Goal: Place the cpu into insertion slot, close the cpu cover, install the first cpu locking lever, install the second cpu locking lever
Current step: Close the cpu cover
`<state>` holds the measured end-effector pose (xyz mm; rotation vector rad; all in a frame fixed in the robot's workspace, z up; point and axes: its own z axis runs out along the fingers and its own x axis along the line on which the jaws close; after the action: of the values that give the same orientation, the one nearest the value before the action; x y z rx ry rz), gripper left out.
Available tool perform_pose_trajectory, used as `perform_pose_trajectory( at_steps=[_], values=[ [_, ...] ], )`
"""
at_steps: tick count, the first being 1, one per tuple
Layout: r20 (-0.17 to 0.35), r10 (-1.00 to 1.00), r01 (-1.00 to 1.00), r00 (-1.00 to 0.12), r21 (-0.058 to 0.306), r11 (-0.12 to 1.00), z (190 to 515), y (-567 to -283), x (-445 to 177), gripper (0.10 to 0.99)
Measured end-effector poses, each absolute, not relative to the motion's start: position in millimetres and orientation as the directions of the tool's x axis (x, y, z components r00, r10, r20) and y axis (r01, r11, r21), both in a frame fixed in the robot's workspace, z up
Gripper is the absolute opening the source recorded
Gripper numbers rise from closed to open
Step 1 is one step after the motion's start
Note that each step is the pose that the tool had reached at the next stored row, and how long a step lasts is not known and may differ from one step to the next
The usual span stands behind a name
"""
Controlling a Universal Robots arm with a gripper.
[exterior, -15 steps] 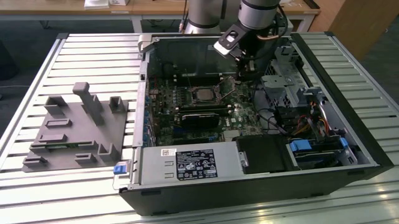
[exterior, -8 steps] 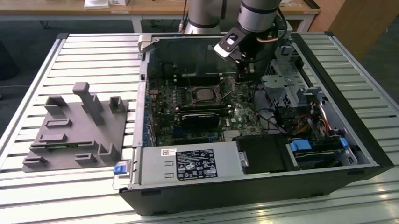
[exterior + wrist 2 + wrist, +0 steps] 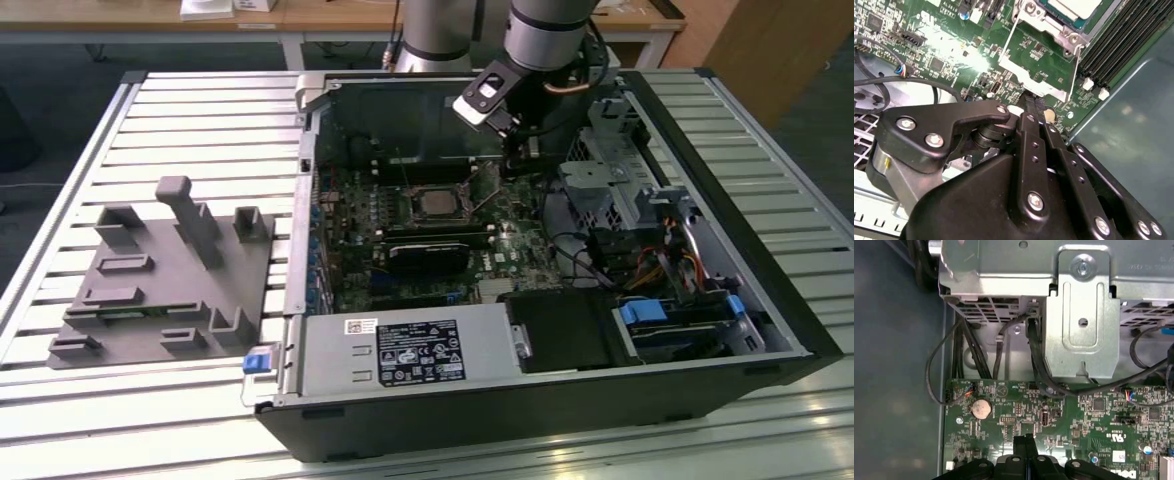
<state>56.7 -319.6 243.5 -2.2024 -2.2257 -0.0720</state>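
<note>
The pale cpu lies in the insertion slot on the green motherboard, inside the open computer case. In the second wrist view the cpu lies uncovered, and the metal cpu cover stands open, tilted up toward my gripper. The cover's two thin sides reach toward my gripper. My gripper hangs over the board to the exterior view's right of the socket. Its fingers are shut together with nothing between them, and the tips stay close above the board.
A long black card sits in front of the socket, and the labelled power supply nearer the case front. A metal drive cage with black cables stands beside the gripper. Memory slots flank the socket. A grey fixture rests on the table.
</note>
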Motion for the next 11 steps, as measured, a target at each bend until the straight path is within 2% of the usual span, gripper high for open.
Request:
perform_pose_trajectory(
  at_steps=[11],
  values=[
    [0.039, 0.999, 1.0, -0.011, 0.026, 0.01, 243.5, -319.6, 49.5, 0.106]
  ],
)
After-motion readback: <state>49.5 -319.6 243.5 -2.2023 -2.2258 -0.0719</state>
